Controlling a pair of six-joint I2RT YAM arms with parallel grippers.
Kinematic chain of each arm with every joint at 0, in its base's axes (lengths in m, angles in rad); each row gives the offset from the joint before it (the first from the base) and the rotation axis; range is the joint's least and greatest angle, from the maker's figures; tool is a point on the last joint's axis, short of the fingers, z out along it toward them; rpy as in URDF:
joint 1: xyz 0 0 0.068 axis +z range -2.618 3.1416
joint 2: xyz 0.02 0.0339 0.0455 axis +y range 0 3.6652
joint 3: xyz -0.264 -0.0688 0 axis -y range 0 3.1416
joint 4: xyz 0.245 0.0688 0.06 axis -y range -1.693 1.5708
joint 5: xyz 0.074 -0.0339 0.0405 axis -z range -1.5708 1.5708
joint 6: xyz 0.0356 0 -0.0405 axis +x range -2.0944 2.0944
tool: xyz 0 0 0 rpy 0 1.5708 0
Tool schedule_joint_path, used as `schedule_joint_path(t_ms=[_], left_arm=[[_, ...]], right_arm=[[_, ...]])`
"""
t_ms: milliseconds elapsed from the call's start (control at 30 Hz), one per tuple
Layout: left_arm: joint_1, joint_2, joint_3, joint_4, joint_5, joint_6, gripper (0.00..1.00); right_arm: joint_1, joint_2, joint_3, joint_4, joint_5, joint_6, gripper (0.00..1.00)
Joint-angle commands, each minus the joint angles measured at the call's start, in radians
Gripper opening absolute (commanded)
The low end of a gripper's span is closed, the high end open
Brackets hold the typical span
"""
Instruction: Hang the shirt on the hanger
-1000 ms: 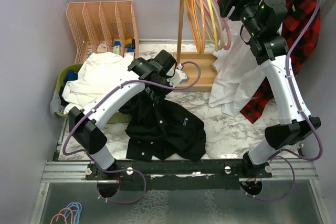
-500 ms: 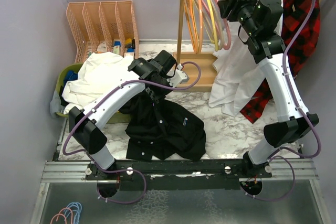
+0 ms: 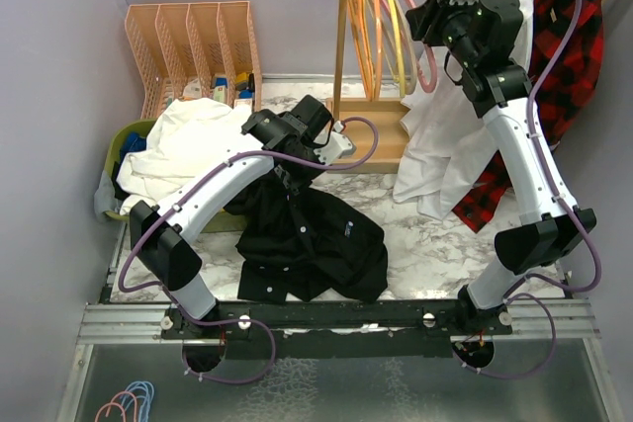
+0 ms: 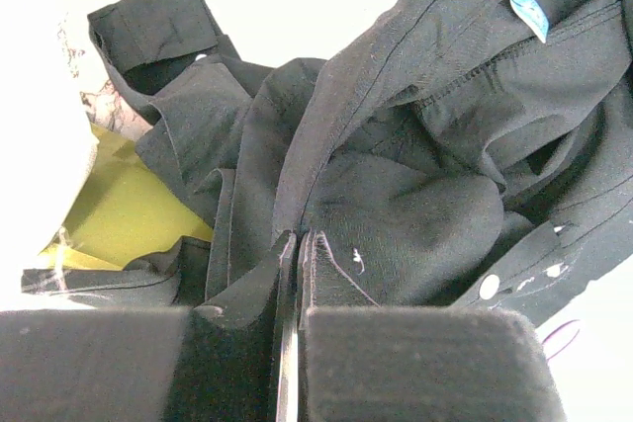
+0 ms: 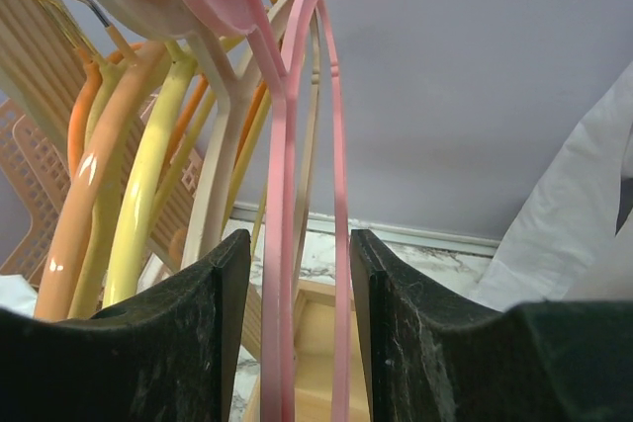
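Note:
The black shirt (image 3: 307,239) lies crumpled on the marble table. My left gripper (image 3: 289,177) is shut on a fold of the shirt (image 4: 396,175) near its upper edge; small white buttons show at the right of the left wrist view. The pink hanger (image 3: 423,56) hangs on the wooden rack among orange and yellow hangers. My right gripper (image 3: 420,19) is raised at the rack and open, its jaws on either side of the pink hanger's (image 5: 297,195) two thin arms without pinching them.
A wooden rack (image 3: 346,46) stands at the back with orange and yellow hangers (image 5: 129,175). A white shirt (image 3: 445,145) and a red plaid shirt (image 3: 564,76) hang on the right. White cloth (image 3: 188,140) drapes over a green bin (image 3: 124,145). An orange file rack (image 3: 193,51) stands at the back left.
My right arm has lowered and shifted slightly left along the rack, closer to the pink hanger. The left arm and the black shirt have not moved.

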Motion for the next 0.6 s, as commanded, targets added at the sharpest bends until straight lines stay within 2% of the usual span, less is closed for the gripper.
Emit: schedule_joint_path(t_ms=[0, 200, 567], left_arm=[[0.003, -0.019, -0.016, 0.003, -0.025, -0.005, 0.00], [0.003, -0.037, -0.043, 0.000, -0.021, -0.003, 0.00], [0.003, -0.056, -0.070, 0.002, -0.019, 0.001, 0.00]], right_arm=[[0.002, 0.005, -0.023, -0.024, 0.034, -0.014, 0.45], [0.003, -0.039, -0.100, -0.021, 0.053, -0.014, 0.40], [0.003, -0.102, -0.165, -0.046, 0.067, -0.027, 0.41]])
